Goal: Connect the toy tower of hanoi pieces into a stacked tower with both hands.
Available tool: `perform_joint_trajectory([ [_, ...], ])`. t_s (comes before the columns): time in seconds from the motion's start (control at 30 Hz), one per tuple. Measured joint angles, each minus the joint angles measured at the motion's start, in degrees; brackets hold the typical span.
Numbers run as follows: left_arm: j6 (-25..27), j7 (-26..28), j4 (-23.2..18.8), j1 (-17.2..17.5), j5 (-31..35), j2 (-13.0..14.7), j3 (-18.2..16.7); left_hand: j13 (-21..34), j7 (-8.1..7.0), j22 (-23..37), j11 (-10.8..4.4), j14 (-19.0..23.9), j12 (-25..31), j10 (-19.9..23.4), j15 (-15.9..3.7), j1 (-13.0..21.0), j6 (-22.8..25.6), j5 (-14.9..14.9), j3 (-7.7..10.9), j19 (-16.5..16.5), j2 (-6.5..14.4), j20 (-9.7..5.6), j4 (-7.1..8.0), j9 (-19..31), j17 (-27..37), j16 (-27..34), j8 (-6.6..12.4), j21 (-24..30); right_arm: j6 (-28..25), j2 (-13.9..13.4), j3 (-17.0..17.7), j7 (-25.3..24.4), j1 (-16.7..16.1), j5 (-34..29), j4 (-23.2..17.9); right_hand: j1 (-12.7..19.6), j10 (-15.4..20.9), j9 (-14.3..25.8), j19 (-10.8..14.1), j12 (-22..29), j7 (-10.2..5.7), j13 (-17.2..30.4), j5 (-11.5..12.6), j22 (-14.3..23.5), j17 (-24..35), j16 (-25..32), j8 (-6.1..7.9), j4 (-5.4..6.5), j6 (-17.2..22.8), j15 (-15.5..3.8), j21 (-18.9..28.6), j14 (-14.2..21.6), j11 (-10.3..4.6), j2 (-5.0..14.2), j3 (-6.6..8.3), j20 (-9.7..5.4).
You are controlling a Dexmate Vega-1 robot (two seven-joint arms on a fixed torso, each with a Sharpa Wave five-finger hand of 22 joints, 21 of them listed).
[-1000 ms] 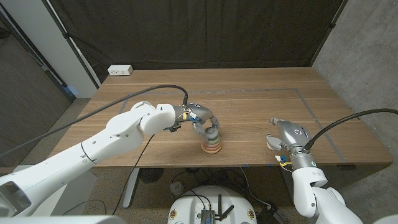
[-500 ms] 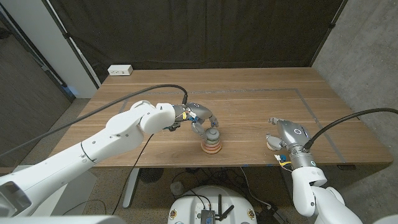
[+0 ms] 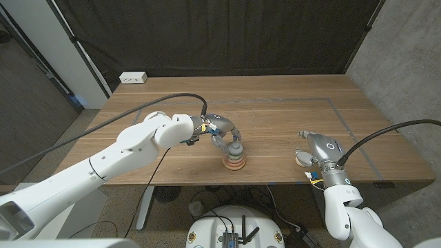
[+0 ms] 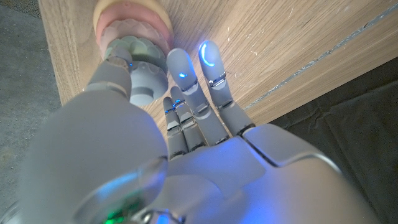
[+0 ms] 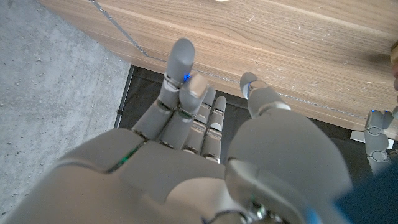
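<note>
The left robot hand (image 3: 222,133) is letting go of the grey top piece (image 3: 236,148) on the stacked tower (image 3: 234,159) near the wooden surface's (image 3: 275,117) front edge. The right robot hand (image 3: 315,150) stands spread, empty, beside a pink ring (image 3: 301,159).

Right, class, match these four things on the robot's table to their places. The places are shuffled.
1. tower
2. left hand
3. right hand
4. white box

A. far left corner of the table
B. near the front edge, about the middle
C. beside a pink disc, to the right
D. at the tower's top

Pairs: 1-B, 2-D, 3-C, 4-A
</note>
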Motion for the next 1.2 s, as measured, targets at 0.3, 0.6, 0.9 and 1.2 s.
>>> perform_joint_trajectory([
  [0.3,0.84,0.53,-0.75,1.07,-0.30,0.89,-0.77,0.00,0.11,0.11,0.05,0.00,0.37,0.67,0.00,0.31,0.13,0.00,0.00,0.00,0.31,0.00,0.00,-0.27,0.00,0.40,0.46,0.00,-0.14,-0.28,-0.62,0.26,0.62,0.01,-0.08,0.00,0.00,0.00,0.00,0.00,0.00,0.00,0.00,0.00,0.11,0.00,0.00,0.00,0.00,0.00,0.00,0.00,0.00,0.00,0.00,0.00],
  [0.6,2.10,1.69,-1.72,2.72,-1.04,2.32,-2.24,-0.15,0.12,0.00,0.12,0.00,0.60,1.15,0.00,0.61,0.73,0.00,0.00,0.00,0.61,0.00,0.00,-0.27,0.01,0.45,0.90,0.28,-0.49,-0.35,-1.49,0.95,1.40,-0.22,-0.10,0.00,0.00,0.00,0.00,0.00,0.00,0.00,0.00,0.00,0.11,0.00,0.00,0.00,0.00,0.00,0.00,0.00,0.00,0.00,0.00,0.00],
  [0.9,2.33,2.06,-3.32,6.11,-1.15,4.53,-5.03,-0.27,0.12,0.01,0.13,0.00,0.59,1.15,0.00,0.61,0.74,0.00,-0.24,0.00,0.61,0.00,-0.24,-0.53,-0.15,0.89,0.90,0.55,-0.77,-0.37,-1.59,1.79,1.51,-0.84,-0.11,0.00,0.00,0.00,0.00,0.00,0.00,0.00,0.00,-0.01,0.38,0.00,0.00,0.00,0.00,0.00,0.00,0.00,0.00,0.00,0.00,0.00],
  [1.2,6.70,9.24,-4.89,10.32,-4.21,6.41,-8.09,-0.26,0.34,0.14,0.15,0.00,0.59,1.76,0.00,0.68,1.14,0.00,-0.23,0.01,1.14,0.00,-0.24,-0.53,-0.26,0.89,0.90,0.54,-0.41,-0.45,-2.30,2.10,2.73,-0.56,0.05,0.00,0.00,0.14,0.00,0.00,-0.03,0.00,0.00,-0.01,0.38,0.00,0.00,0.00,0.47,0.00,0.00,0.00,0.00,0.00,0.00,0.00],
])
